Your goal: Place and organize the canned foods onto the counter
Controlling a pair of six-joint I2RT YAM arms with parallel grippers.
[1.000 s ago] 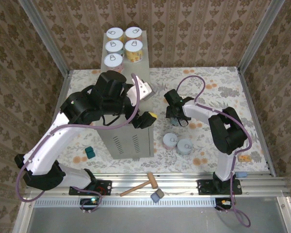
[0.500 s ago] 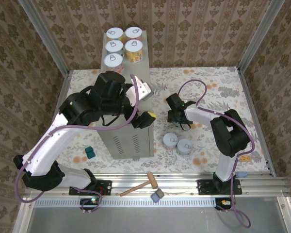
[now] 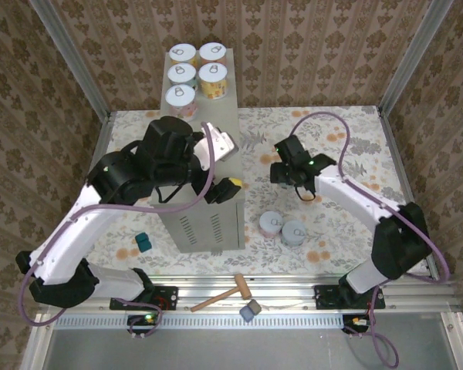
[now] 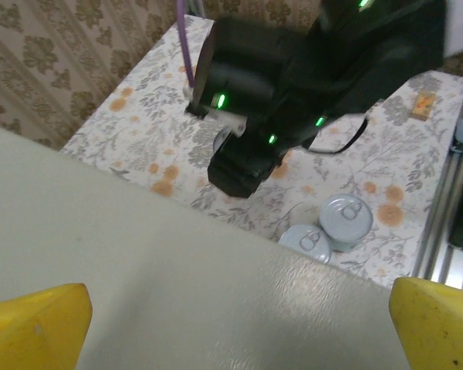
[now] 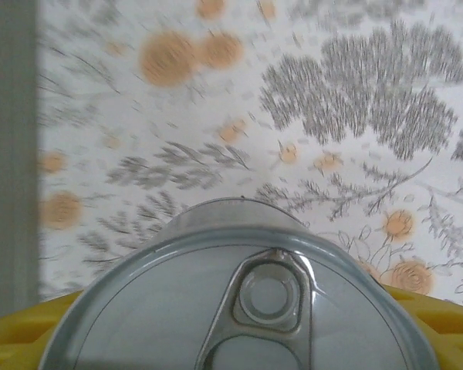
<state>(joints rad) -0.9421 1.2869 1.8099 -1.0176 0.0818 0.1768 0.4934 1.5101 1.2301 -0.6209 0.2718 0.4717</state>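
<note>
right jaws clamped on can [image 5: 255, 308]; left jaws apart, empty, over desk [image 4: 177, 293]. Risk: left arm [image 3: 73, 227] blocks the drop spot, arms clash, or can topples placed cans [image 3: 214, 73].

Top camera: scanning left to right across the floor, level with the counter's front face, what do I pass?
Teal block → counter → left floor can → right floor can.
</note>
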